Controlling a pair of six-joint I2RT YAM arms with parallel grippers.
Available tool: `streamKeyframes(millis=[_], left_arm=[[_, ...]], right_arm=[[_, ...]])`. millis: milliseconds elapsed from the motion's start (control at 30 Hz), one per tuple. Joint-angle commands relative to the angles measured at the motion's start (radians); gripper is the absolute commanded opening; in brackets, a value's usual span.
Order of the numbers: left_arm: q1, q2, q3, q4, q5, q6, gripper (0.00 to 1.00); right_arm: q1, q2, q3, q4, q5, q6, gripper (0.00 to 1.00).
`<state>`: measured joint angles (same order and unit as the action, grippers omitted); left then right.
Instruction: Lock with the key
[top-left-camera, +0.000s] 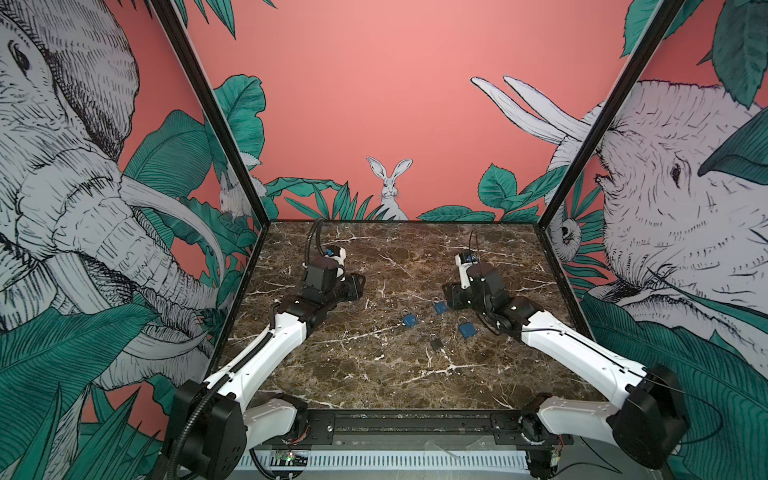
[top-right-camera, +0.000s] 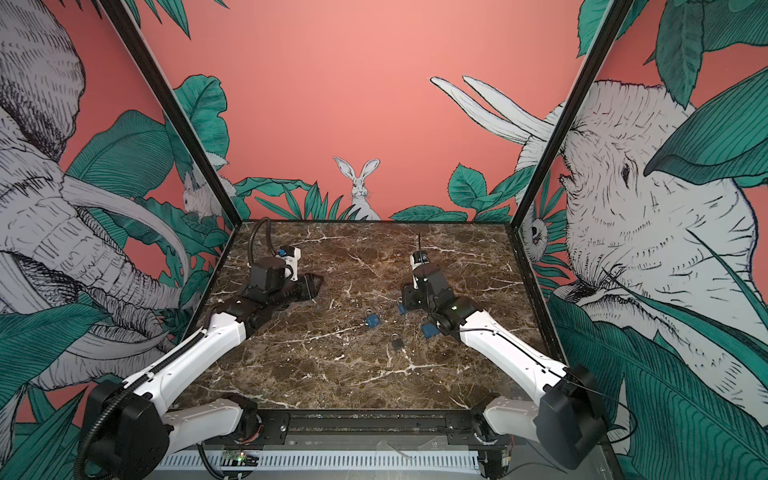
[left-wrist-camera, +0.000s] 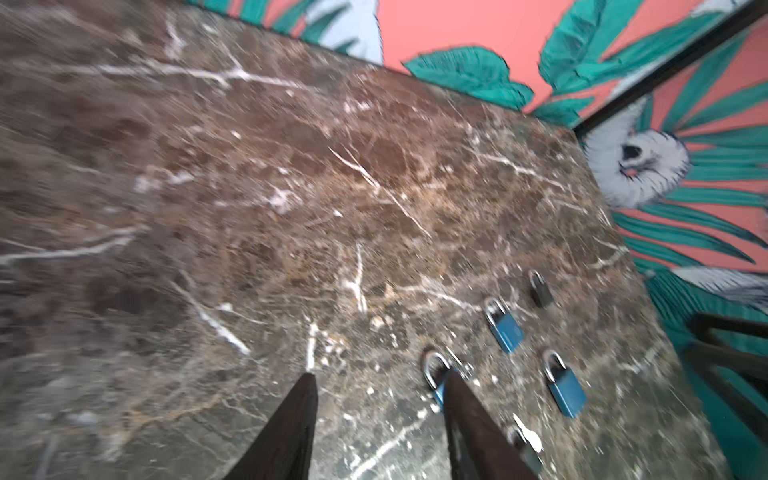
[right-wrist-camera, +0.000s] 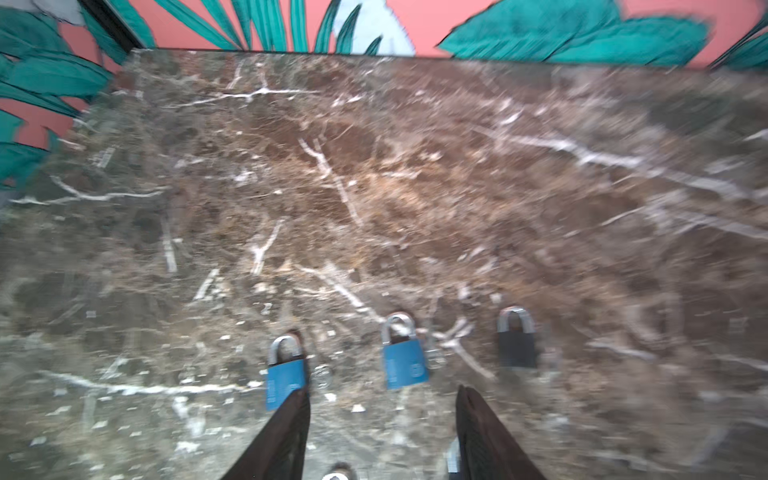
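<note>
Left end effector (left-wrist-camera: 380, 376) and right end effector (right-wrist-camera: 382, 390) gape wide, empty; a careless descent could scatter the close-set padlocks (right-wrist-camera: 405, 368).

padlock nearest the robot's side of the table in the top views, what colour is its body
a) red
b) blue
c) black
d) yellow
c: in both top views the black padlock with a silver loop lies nearest the robot's edge of the table, while the blue padlocks lie farther back.
</note>
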<state>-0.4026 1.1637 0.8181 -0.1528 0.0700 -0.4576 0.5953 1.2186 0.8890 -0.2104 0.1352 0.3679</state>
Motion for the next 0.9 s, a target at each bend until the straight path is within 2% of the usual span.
streamKeyframes(millis=[0, 167, 233, 400, 533, 633, 767, 867], left_arm=[[0.011, -0.014, 0.021, -0.057, -0.154, 0.080, 0.53], [0.033, -0.038, 0.027, -0.045, -0.220, 0.141, 0.62], [0.049, -0.048, 0.023, -0.031, -0.254, 0.156, 0.66], [0.112, -0.029, 0.017, 0.015, -0.299, 0.198, 0.74], [0.142, -0.027, -0.028, 0.103, -0.367, 0.298, 0.76], [0.160, -0.065, -0.113, 0.229, -0.449, 0.369, 0.76], [0.182, -0.127, -0.280, 0.500, -0.556, 0.503, 0.78], [0.217, -0.125, -0.330, 0.566, -0.586, 0.527, 0.78]], right_arm=[[-0.037, -0.042, -0.016, 0.002, 0.078, -0.058, 0.66], [-0.096, -0.097, -0.050, 0.047, 0.167, -0.103, 0.87], [-0.126, -0.118, -0.068, 0.071, 0.189, -0.126, 0.92], [-0.229, -0.158, -0.123, 0.114, 0.244, -0.166, 0.94], [-0.312, -0.193, -0.220, 0.211, 0.334, -0.203, 0.95], [-0.389, -0.200, -0.300, 0.296, 0.362, -0.206, 0.95], [-0.458, -0.176, -0.388, 0.422, 0.358, -0.218, 0.95], [-0.475, -0.126, -0.451, 0.582, 0.341, -0.243, 0.95]])
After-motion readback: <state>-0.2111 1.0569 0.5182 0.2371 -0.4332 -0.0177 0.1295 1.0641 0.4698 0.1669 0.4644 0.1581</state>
